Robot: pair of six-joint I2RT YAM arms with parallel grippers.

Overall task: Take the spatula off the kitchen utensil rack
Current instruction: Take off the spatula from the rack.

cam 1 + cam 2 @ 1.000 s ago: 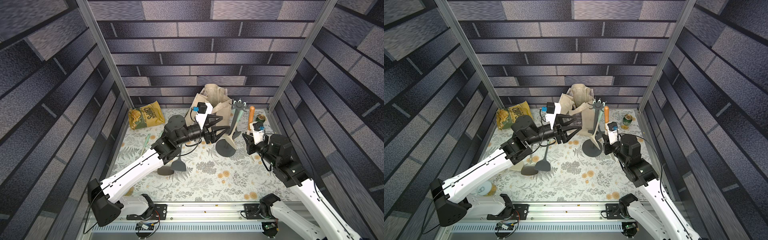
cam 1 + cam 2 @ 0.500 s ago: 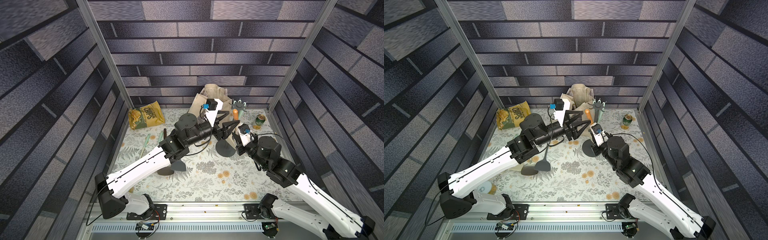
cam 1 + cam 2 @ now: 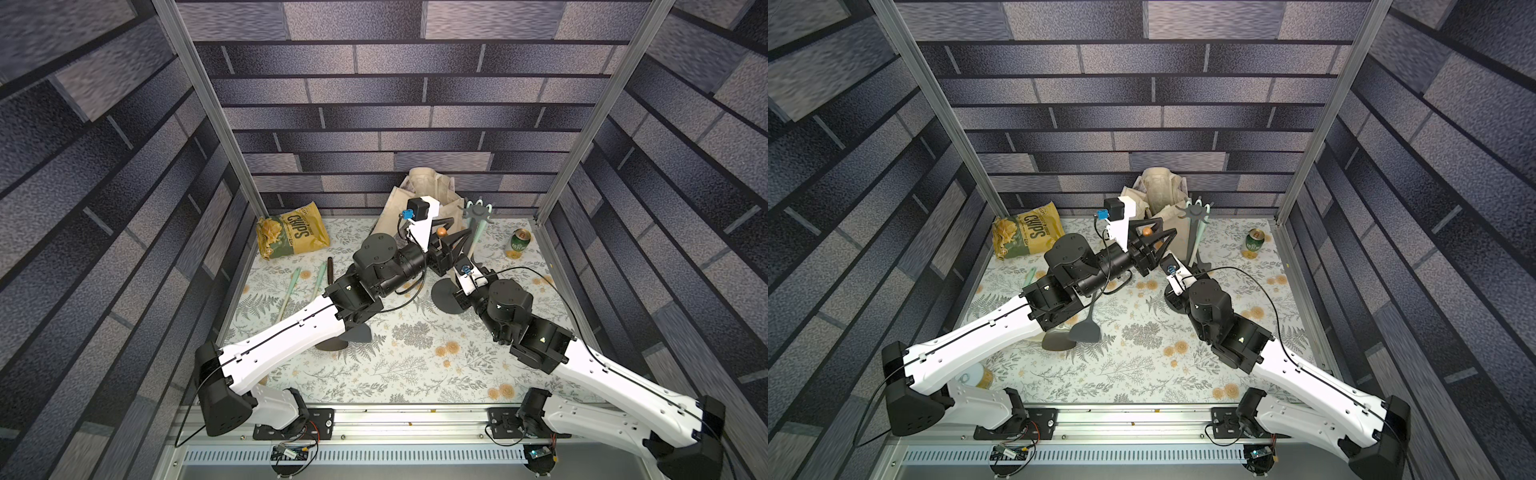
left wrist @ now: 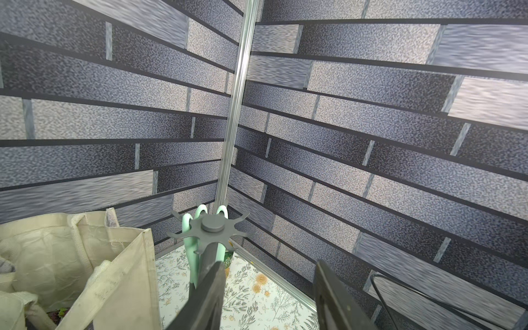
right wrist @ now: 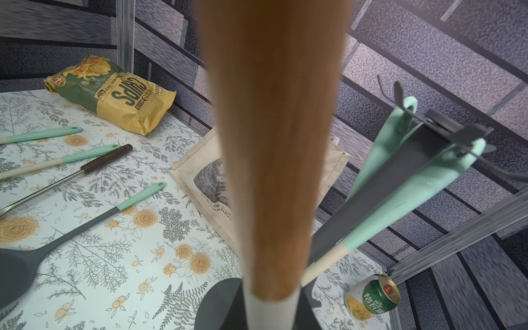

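Observation:
The kitchen utensil rack (image 3: 478,215) stands at the back right, its dark star top (image 4: 213,228) carrying mint-handled utensils (image 5: 414,194). Its round base (image 3: 442,291) is partly under my right arm. My right gripper (image 5: 268,310) is shut on the spatula (image 5: 271,143), whose wooden handle and white neck rise straight from the jaws, free of the rack. The handle's tip (image 3: 441,231) shows beside my left wrist; the head is hidden. Close to the star top, my left gripper (image 4: 268,265) is open, with nothing between its fingers (image 4: 213,285).
A chips bag (image 3: 293,235) lies at the back left and a cloth tote bag (image 3: 419,195) stands behind the rack. A green can (image 3: 518,245) stands at the right wall. Several utensils (image 5: 85,225) lie on the floral mat under my left arm. Another can (image 3: 976,376) sits front left.
My right arm has swung left and down with the spatula, from beside the rack to over its base. My left arm has reached further toward the rack's top and its jaws have narrowed.

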